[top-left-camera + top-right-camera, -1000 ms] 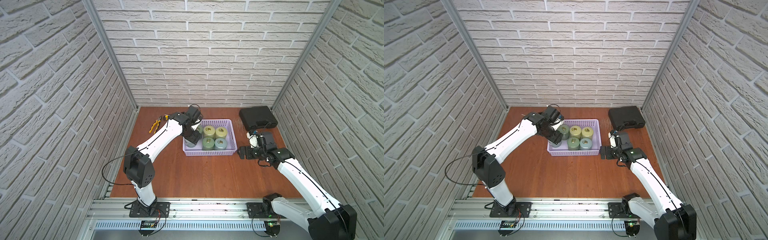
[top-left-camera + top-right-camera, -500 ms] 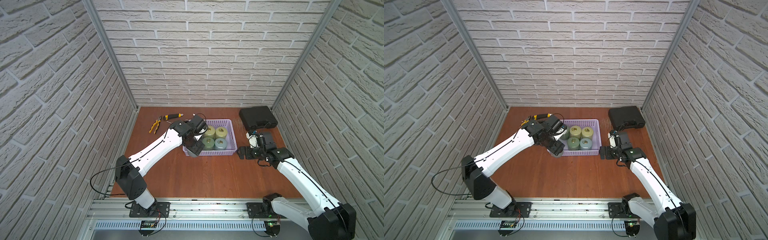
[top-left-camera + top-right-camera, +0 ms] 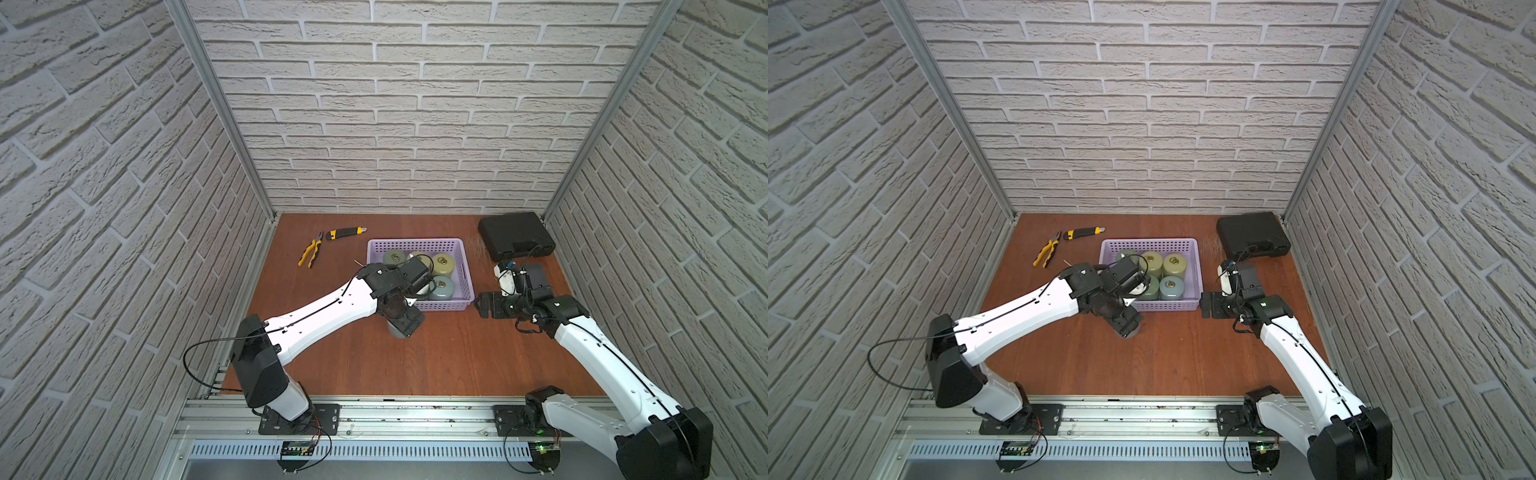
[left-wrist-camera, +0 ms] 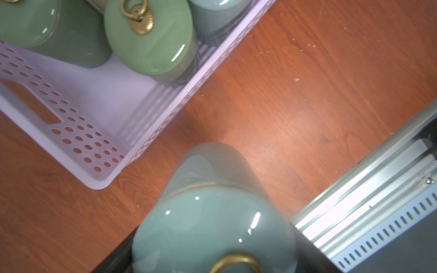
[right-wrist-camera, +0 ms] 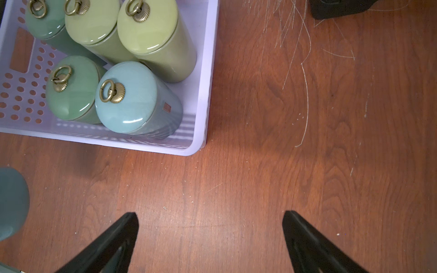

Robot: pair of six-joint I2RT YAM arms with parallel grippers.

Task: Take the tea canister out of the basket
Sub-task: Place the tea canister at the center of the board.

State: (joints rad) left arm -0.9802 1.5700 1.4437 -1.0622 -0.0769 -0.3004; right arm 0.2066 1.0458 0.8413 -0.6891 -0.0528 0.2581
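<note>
Left gripper [image 3: 401,324]: in both top views pointed down, closed around the tea canister [image 3: 394,333].
Tea canister: outside the basket [image 3: 415,242], over the table [image 3: 415,365], just beside the near left corner.
Right gripper [image 3: 482,305]: raised, just beside the basket's right wall, nothing held.
Far side of table: pliers [image 3: 311,254], utility knife [image 3: 344,233], black case [image 3: 515,235].
Left wrist, tea canister [image 4: 212,224]: teal, upright, brass ring on lid, dark fingers [image 4: 114,260] on both sides; contact with table not discernible.
Left wrist, basket [image 4: 82,141]: corner near, apart from the canister.
Right wrist, right gripper [image 5: 210,227]: spread wide over bare wood.
Right wrist, basket [image 5: 209,94]: five other canisters [image 5: 132,99] standing inside; tea canister [image 5: 11,201] at frame edge, outside.
</note>
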